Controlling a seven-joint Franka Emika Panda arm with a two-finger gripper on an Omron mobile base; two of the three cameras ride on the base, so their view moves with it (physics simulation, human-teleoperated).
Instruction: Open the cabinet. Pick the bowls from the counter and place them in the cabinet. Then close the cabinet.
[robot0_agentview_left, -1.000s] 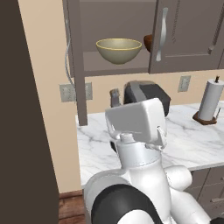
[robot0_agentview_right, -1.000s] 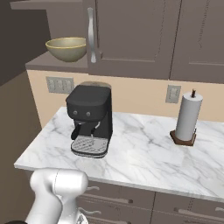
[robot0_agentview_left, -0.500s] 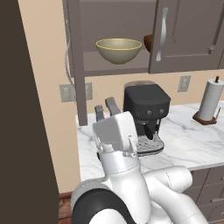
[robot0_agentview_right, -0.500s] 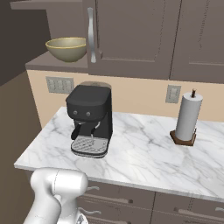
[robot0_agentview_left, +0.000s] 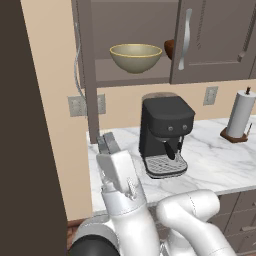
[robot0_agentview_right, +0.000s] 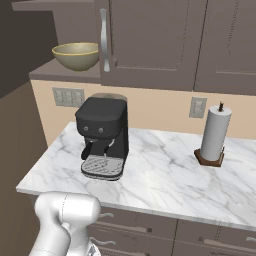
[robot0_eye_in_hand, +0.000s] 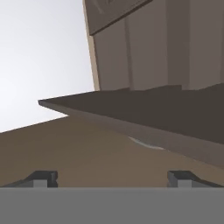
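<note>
1. The reddish-brown bowl (robot0_agentview_left: 169, 48) is sitting on the cabinet shelf, mostly hidden behind the closed right door (robot0_agentview_left: 212, 40); just a dark rim edge is peeking past the door in the left base view.
2. The pale olive-yellow bowl (robot0_agentview_left: 136, 57) is resting upright on the same shelf, in plain sight through the opened left side of the cabinet (robot0_agentview_left: 140, 80); in the right base view the bowl (robot0_agentview_right: 76, 55) is sitting just left of the curved silver handle (robot0_agentview_right: 104, 39).
3. The left door (robot0_agentview_left: 85, 70) is standing swung out, seen nearly edge-on, its handle barely showing.
4. The jaws (robot0_agentview_left: 108, 143) are pointing up beside the tabletop's (robot0_agentview_left: 210, 165) left end, below the open door; in the hand view the two tips are standing wide apart, released, nothing between them.
5. The hand view is looking up at the cabinet's dark underside; what lies beyond is hard to make out.
6. A black coffee machine (robot0_agentview_left: 164, 135) is standing on the tabletop, with a paper towel roll (robot0_agentview_left: 239, 115) well apart to its right.
</note>
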